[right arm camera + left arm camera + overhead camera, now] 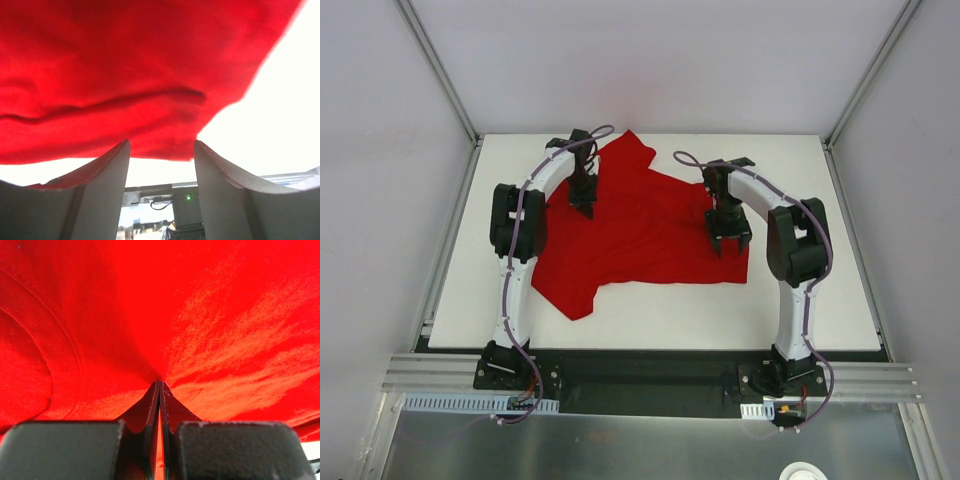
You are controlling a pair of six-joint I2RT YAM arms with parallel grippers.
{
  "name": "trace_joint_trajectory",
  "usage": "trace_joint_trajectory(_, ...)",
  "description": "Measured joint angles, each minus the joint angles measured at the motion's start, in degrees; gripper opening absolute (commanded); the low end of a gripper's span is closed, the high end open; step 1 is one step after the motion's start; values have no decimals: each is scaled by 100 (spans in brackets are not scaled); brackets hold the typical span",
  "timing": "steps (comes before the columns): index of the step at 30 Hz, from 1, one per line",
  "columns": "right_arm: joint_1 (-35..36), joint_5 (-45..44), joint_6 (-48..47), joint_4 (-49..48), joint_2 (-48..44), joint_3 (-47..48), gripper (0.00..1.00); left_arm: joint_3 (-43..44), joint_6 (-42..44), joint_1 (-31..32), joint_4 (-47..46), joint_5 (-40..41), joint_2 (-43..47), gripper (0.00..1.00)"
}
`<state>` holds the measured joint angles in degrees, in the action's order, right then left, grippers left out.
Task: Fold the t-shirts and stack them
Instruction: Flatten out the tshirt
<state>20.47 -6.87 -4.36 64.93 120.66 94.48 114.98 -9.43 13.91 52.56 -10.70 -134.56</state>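
Red cloth, the t-shirt (640, 235), lay rumpled across the middle of the white bench (840, 300), with one corner reaching the far edge. The left gripper (583, 203) was pinched tight on a fold, probably to lift that side over. The right gripper (729, 243) hung spread wide at the hem toward the right edge, holding nothing. White bench showed along the near and right edges, giving room to lay a fold.

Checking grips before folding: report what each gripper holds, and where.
Left gripper pinches a tuck of the red t-shirt near its far-left edge; right gripper open, holding nothing.
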Motion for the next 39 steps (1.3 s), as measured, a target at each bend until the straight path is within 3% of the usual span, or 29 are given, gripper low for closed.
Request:
trace_joint_trajectory(11,-315,-13,-26,-74,-568,-525,47,-17,160,0,31,4,0,0)
trace_joint_trajectory(29,-1298,1513,-122,-855,-678,-1528,43,-20,308,-2,83,74,0,0)
trace_joint_trajectory(39,-1320,1961,-127,-1119,-649,-1530,34,-57,310,-2,90,83,0,0)
